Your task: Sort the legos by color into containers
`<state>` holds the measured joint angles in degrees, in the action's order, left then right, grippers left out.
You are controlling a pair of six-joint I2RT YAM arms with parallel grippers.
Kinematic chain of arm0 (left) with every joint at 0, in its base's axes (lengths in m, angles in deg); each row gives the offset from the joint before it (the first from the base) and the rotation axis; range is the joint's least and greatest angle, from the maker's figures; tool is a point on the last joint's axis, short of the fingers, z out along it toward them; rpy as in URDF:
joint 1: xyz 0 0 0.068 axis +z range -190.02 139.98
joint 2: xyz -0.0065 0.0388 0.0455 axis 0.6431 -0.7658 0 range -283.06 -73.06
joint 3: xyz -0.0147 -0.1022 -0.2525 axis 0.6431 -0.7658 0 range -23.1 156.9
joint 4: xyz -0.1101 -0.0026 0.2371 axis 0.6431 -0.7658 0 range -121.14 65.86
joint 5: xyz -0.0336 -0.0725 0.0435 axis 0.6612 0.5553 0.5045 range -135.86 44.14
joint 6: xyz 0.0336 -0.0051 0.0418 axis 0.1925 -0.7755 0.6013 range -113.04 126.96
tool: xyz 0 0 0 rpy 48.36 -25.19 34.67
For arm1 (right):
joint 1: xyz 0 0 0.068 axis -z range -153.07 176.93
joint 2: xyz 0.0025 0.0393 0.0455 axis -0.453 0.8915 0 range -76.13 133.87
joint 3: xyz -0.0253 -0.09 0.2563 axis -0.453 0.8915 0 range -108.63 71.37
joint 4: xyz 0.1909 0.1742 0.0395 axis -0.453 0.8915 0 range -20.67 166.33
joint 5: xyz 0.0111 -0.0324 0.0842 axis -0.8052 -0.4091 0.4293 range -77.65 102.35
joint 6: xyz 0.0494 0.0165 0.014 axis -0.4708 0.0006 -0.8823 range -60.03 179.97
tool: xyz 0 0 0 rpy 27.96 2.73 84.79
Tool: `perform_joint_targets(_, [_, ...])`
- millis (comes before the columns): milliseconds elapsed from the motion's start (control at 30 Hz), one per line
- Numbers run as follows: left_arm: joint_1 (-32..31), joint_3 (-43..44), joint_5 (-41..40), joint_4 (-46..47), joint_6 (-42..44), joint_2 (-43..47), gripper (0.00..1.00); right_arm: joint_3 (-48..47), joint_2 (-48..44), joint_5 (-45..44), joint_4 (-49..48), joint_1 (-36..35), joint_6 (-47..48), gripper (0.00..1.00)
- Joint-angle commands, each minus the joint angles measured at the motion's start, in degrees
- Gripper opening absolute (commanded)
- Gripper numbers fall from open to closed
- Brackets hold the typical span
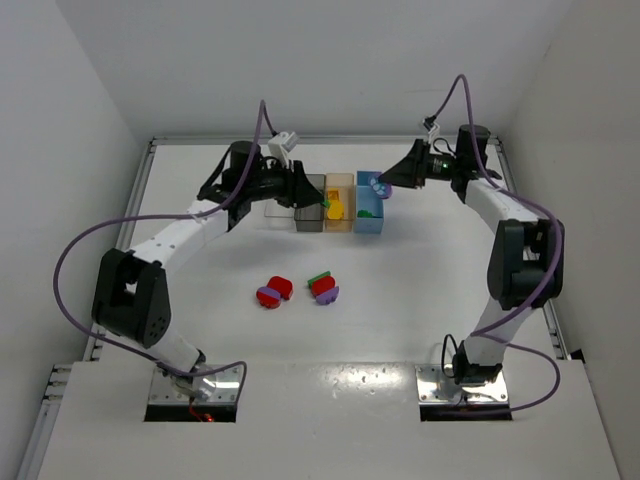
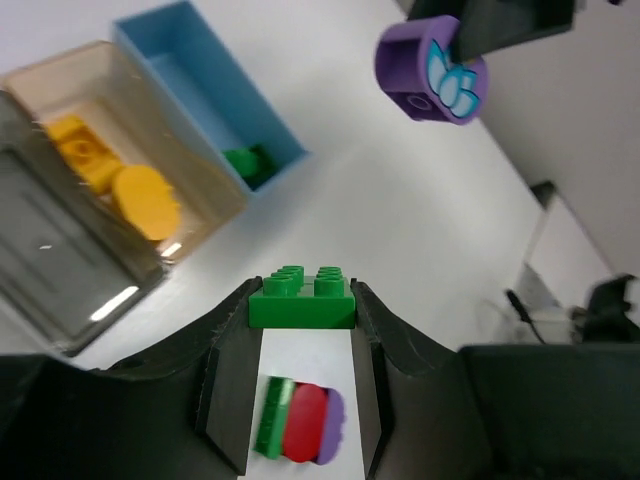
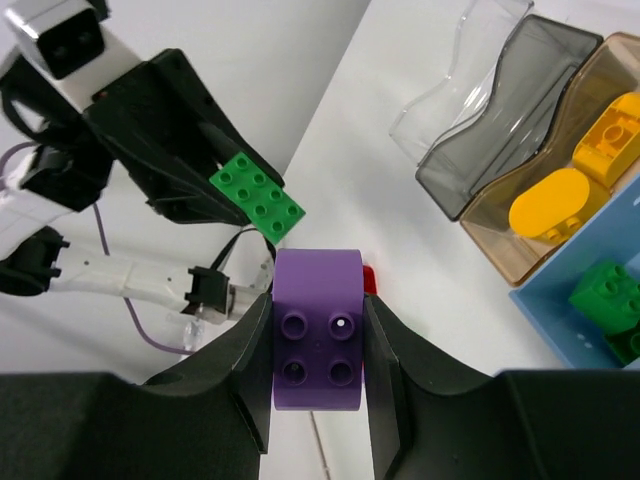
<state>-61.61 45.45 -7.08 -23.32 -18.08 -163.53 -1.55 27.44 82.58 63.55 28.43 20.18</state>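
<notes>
Top external view: four bins are set side by side in a row at the far middle of the white table (image 1: 420, 300), listed left to right as clear bin (image 1: 278, 212), smoky grey bin (image 1: 310, 223), tan bin (image 1: 340, 227) and light blue bin (image 1: 370, 226). Yellow bricks (image 1: 336, 208) are held in the tan bin, and green pieces (image 1: 367, 212) in the light blue bin. The left gripper (image 1: 322, 200) is held above the grey and tan bins and is closed on a green brick (image 1: 326, 201). The right gripper (image 1: 380, 184) is held over the far end of the light blue bin and is clamped on a purple brick (image 1: 377, 184). Two loose clusters lie on the table nearer the bases: a red-and-purple pair (image 1: 272, 292) and, just beside it, a green, red and purple group (image 1: 323, 287). Left wrist view: the green brick is pinched studs-up between the narrowed fingers, with the three-colour group seen on the table below it; the purple brick is seen gripped at upper right. Right wrist view: the purple brick is clamped by its sides, studs toward the camera; the green brick is seen in the opposite gripper, well apart from it, and all four bins lie at right.
</notes>
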Motion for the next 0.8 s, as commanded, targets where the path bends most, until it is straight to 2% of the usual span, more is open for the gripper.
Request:
perform_joint_targets(0, [-1.0, 3.5, -11.3, -6.4, 7.9, 1.6, 0.2, -4.2, 1.5, -0.9, -1.3, -0.8, 1.8, 0.0])
perform_joint_targets(167, [-5.5, 8.3, -13.3, -6.4, 8.5, -5.7, 0.2, -6.0, 2.2, -0.9, -2.6, -1.5, 0.3, 0.0])
perform_joint_targets(367, [-7.9, 24.7, -12.8, -5.1, 4.7, -22.7, 0.2, -2.6, -1.1, -0.4, -1.5, -0.1, 0.9, 0.0])
perform_joint_targets(533, [-9.2, 33.2, -16.0, -6.5, 6.7, -31.4, 0.26, 2.3, -5.8, 0.3, 0.2, 2.2, 2.6, 0.0])
perform_joint_targets(767, [-10.2, 36.9, -15.9, -6.5, 7.3, -36.3, 0.35, 4.5, -8.4, 0.3, 2.9, 4.7, 4.4, 0.0])
